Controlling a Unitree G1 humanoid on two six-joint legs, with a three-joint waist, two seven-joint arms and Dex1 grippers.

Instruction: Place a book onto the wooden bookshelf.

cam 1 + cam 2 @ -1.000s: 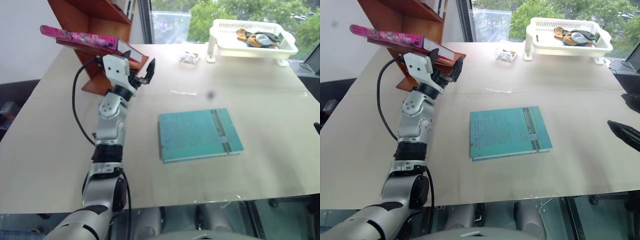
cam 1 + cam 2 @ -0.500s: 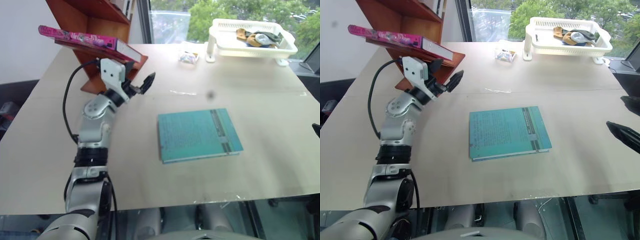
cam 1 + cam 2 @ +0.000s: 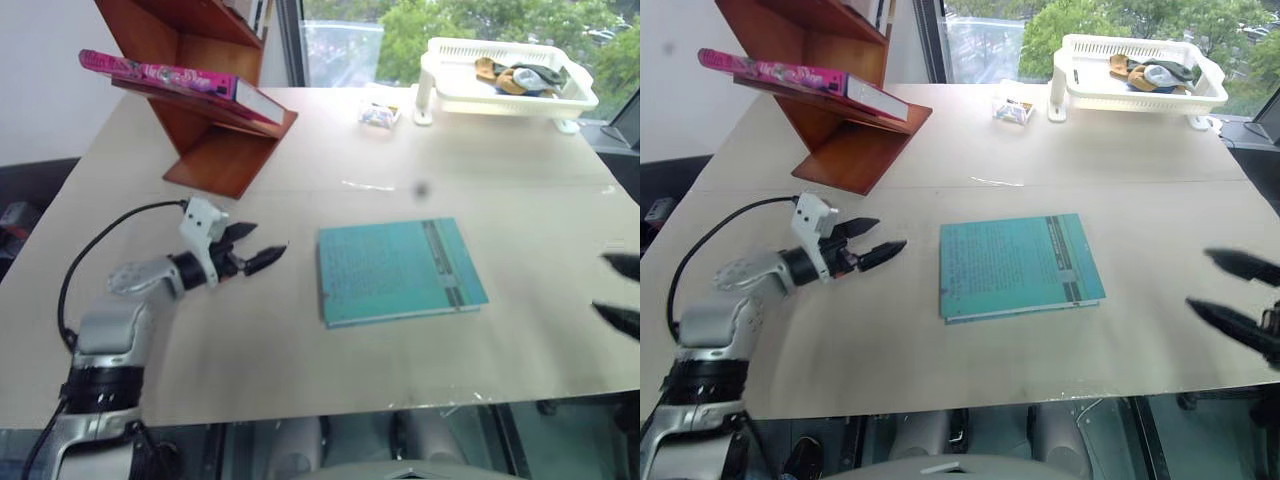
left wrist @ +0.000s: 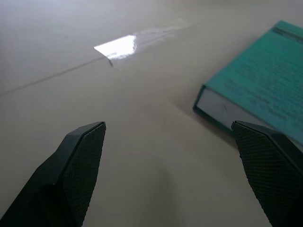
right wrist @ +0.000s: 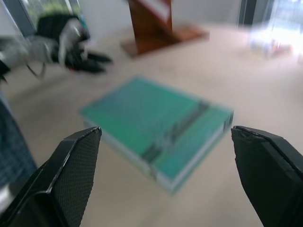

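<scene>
**Pink book is on the shelf**

The pink book lies flat on a slanted board of the wooden bookshelf. One end pokes out past the board. It looks like the job is done, since the book rests there with nothing holding it.

The left gripper hangs low over the table, well away from the shelf. Its two black fingers are wide apart and hold nothing. It points toward the teal book, which lies flat in the middle of the table.

The right gripper is at the table's right edge. Its fingers are apart too, and empty.

A white basket sits at the far side.
</scene>
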